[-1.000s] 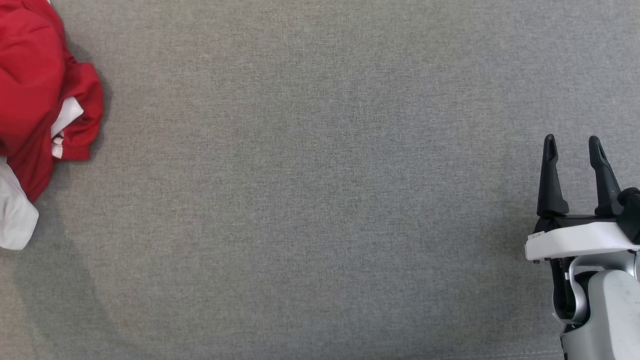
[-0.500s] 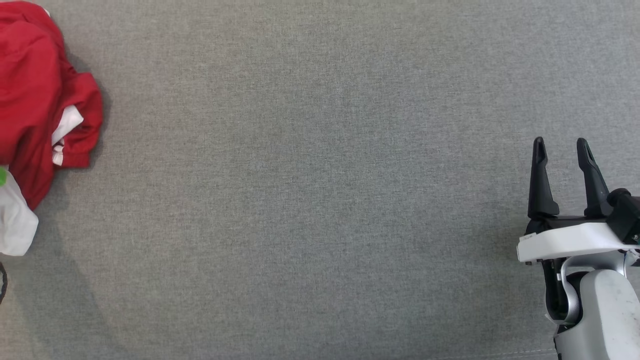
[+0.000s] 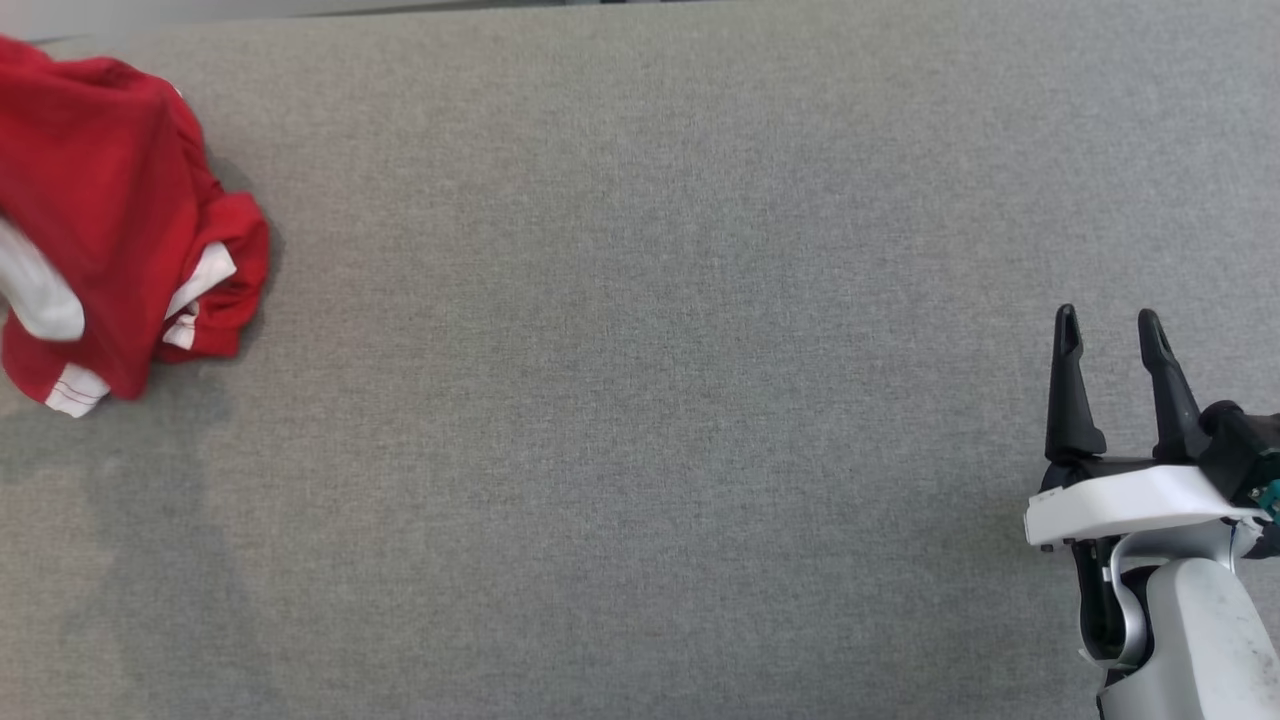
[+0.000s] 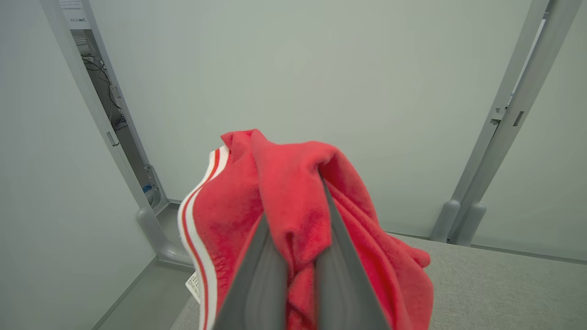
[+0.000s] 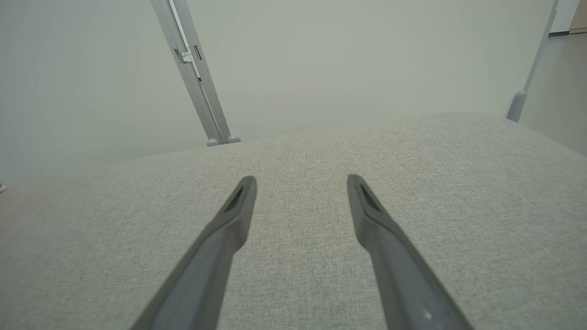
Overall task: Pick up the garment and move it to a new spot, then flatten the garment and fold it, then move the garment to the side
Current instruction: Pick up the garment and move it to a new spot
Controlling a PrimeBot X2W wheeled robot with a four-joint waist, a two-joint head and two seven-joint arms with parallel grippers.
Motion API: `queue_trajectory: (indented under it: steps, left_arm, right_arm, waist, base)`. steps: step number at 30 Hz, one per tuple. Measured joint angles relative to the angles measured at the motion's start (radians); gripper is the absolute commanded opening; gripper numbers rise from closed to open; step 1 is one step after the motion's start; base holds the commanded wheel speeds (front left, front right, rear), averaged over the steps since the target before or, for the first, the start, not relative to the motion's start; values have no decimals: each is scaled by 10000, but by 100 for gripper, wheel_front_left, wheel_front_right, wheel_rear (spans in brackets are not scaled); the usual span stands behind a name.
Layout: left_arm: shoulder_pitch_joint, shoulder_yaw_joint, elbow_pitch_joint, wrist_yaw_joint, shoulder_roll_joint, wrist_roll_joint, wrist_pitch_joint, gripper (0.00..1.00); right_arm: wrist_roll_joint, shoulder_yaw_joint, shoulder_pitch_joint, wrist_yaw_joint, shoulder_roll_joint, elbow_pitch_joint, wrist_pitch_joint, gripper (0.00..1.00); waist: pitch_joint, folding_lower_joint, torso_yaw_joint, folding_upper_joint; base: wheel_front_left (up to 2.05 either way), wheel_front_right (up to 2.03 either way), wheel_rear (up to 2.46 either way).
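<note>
The garment (image 3: pixel 110 230) is a red top with white trim, bunched at the far left of the grey cloth-covered table (image 3: pixel 640 400). A pale, blurred part of my left arm (image 3: pixel 40 295) crosses its left side. In the left wrist view my left gripper (image 4: pixel 293 206) is shut on a thick fold of the garment (image 4: pixel 298 183), which is raised, with its red-and-white striped hem (image 4: pixel 197 229) hanging to the left. My right gripper (image 3: pixel 1108 325) stands open at the right edge, far from the garment. In the right wrist view the right gripper (image 5: pixel 301 181) has nothing between its fingers.
The table's far edge (image 3: pixel 300 12) shows along the top of the head view. Grey frame posts (image 4: pixel 500 137) and a pale wall stand beyond the table. A wide stretch of grey cloth lies between the garment and my right gripper.
My left gripper has shut on the garment and gathered it up into a raised bunch. The head camera has shifted, bringing the table's far edge into view. The right gripper stays open.
</note>
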Motion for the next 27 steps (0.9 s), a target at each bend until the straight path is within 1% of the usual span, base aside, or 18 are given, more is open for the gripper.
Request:
queue_trajectory:
  steps: [4, 8, 11, 15, 18, 21, 23, 27]
  left_arm:
    - [-376, -351, -771, -12, -58, 77, -161, 0]
    - [-862, -706, -1931, -40, -221, 94, -123, 0]
    - [-1151, -1012, -2936, -42, -316, 82, 190, 0]
    - [-1476, -1546, -4316, -46, -602, -59, 807, 0]
    - [-1667, -1841, -5166, -56, -878, -222, 1223, 0]
    - [-1848, -2230, -5816, -56, -1289, -491, 1601, 0]
    - [-1941, -2562, -6082, -56, -1626, -571, 1808, 0]
    - [-2054, -2917, -6303, -48, -2274, -704, 1868, 0]
  right_arm:
    - [127, 61, 94, 0, 2, 205, -59, 100]
    - [303, 128, 166, 0, 2, 341, -88, 100]
    - [449, 155, 204, 0, 0, 416, -102, 100]
    - [677, 316, 272, 0, 2, 556, -134, 100]
    - [886, 433, 266, 0, 2, 548, -144, 100]
    - [1051, 466, 257, 0, 0, 545, -144, 100]
    - [1152, 512, 253, -2, -4, 546, -146, 100]
    - [1306, 663, 208, -2, 0, 558, -146, 100]
  waist:
    - [-372, 0, 56, 0]
    - [-696, 0, -10, 0]
    - [-809, 0, -202, 0]
    - [-860, 0, -571, 0]
    - [-864, 0, -897, 0]
    - [-851, 0, -1254, 0]
    - [-833, 0, -1523, 0]
    - [-782, 0, -2031, 0]
  base:
    - [0, 0, 0]
    - [0, 0, 0]
    - [0, 0, 0]
    - [0, 0, 0]
    - [0, 0, 0]
    - [0, 0, 0]
    - [0, 0, 0]
    - [0, 0, 0]
